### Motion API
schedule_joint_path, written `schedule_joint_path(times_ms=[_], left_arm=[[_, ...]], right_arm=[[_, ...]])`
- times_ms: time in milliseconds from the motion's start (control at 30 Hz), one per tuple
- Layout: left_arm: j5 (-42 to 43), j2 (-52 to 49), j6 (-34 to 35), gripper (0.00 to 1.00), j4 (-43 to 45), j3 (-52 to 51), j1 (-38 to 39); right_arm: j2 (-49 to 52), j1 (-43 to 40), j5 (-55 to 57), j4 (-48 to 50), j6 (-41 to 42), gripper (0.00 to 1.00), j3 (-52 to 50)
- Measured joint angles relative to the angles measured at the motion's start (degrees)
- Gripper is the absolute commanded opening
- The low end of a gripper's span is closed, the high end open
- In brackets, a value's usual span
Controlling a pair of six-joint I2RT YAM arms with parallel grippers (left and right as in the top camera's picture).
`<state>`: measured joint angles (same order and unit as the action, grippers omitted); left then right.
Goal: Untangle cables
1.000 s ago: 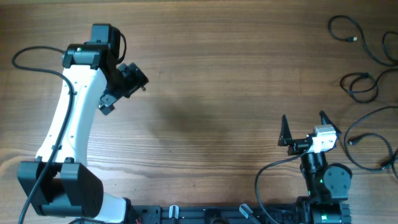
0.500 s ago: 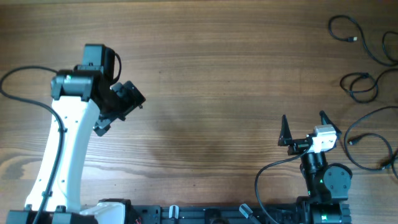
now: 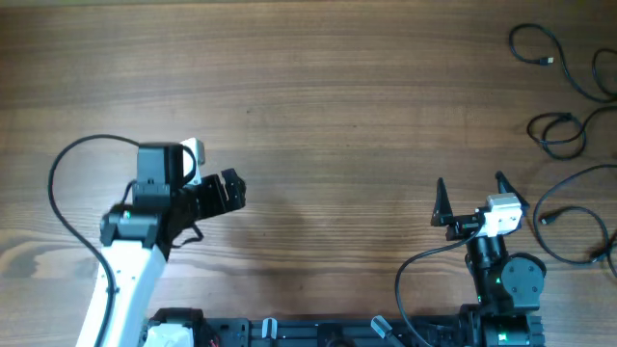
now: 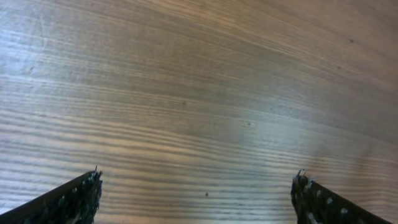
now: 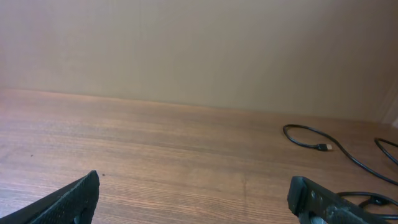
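Several thin black cables lie apart at the table's right side: a loop with a plug end [image 3: 549,61] at the far right, a small coil [image 3: 562,120] below it, and a wide loop [image 3: 546,220] near the right arm. My left gripper [image 3: 231,191] is open and empty over bare wood at the front left; its wrist view [image 4: 198,186] shows only wood between the fingers. My right gripper [image 3: 470,193] is open and empty at the front right, to the left of the cables. The right wrist view [image 5: 194,186] shows a cable with a plug [image 5: 323,147] far ahead to the right.
The thick black arm cables curve beside the left arm [image 3: 58,183] and in front of the right arm base [image 3: 415,265]. Another thin cable [image 3: 604,77] runs off the right edge. A plain wall stands behind the table [image 5: 186,43].
My left arm has drawn back toward the table's front, and its gripper has moved nearer and a little to the right. The right arm and the cables have not moved.
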<state>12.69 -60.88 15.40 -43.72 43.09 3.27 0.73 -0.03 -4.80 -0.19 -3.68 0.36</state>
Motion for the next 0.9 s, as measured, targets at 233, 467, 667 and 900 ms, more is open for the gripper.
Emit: schedule_joint_path(times_ms=[233, 467, 667, 900], left_arm=[[2.9, 11.1, -2.4, 1.0, 18.3, -14.9, 0.0], [6.3, 23.5, -5.3, 1.0, 24.0, -24.2, 0.0], [6.8, 36.9, -5.3, 1.0, 24.4, -28.9, 0.0], [6.8, 43.7, -5.3, 1.0, 26.0, -33.6, 0.0]], right_arm=[[0.0, 0.0, 0.0, 0.0, 0.0, 1.0, 0.0], [0.0, 0.0, 0.0, 0.0, 0.0, 1.0, 0.0], [0.0, 0.0, 0.0, 0.0, 0.0, 1.0, 0.0], [0.0, 0.0, 0.0, 0.0, 0.0, 1.0, 0.0]])
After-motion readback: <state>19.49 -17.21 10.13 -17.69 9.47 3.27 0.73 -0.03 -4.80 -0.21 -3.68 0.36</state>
